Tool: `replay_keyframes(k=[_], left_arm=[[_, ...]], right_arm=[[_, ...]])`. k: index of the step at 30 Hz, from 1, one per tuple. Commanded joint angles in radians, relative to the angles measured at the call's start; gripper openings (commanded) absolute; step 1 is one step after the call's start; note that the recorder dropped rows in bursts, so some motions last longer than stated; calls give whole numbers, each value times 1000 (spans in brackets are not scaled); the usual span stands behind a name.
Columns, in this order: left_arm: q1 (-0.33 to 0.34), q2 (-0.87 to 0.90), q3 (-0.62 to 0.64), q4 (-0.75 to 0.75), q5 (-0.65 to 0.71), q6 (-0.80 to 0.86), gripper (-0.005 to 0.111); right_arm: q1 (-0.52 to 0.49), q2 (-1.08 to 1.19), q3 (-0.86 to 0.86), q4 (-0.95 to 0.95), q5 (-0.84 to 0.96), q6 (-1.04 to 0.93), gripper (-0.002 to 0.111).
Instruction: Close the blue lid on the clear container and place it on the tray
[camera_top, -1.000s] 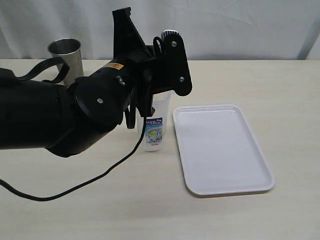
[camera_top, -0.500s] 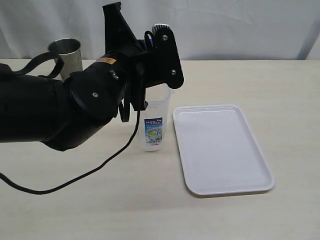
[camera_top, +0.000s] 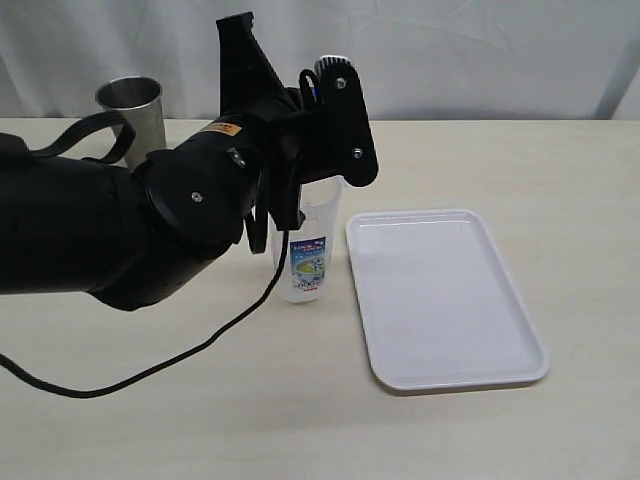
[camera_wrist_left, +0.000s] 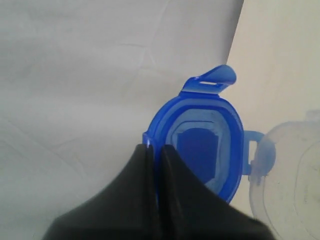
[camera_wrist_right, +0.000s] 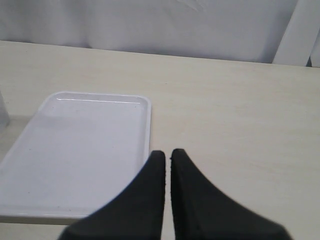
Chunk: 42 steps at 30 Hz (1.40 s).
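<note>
My left gripper (camera_wrist_left: 155, 147) is shut on the rim of the blue lid (camera_wrist_left: 207, 150). The lid is held on edge with its underside showing and its flaps sticking out. The open mouth of the clear container (camera_wrist_left: 295, 180) lies just beside the lid in the left wrist view. In the exterior view the container (camera_top: 306, 258) stands upright on the table, its top hidden behind my left arm's wrist (camera_top: 335, 125); the lid is hidden there. The white tray (camera_top: 440, 295) lies right of the container. My right gripper (camera_wrist_right: 166, 152) is shut on nothing, above the table beside the tray (camera_wrist_right: 80, 150).
A tapered steel cup (camera_top: 131, 115) stands at the back left, behind my left arm. A black cable (camera_top: 150, 375) loops over the table in front of the arm. A white curtain closes off the back.
My left wrist rose and shifted left with the lid, then came back down and right over the container. The container, tray and cup have stayed put.
</note>
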Motion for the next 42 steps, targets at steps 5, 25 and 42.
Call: replay_keyframes(k=[5, 25, 42], left_arm=[[-1, -2, 2, 9, -6, 30, 0], [-1, -2, 2, -73, -37, 30, 0], [-32, -2, 2, -27, -81, 30, 0]], right_arm=[[3, -5, 3, 0, -4, -3, 5], [3, -5, 3, 0, -4, -3, 5], [3, -5, 3, 0, -4, -3, 5]])
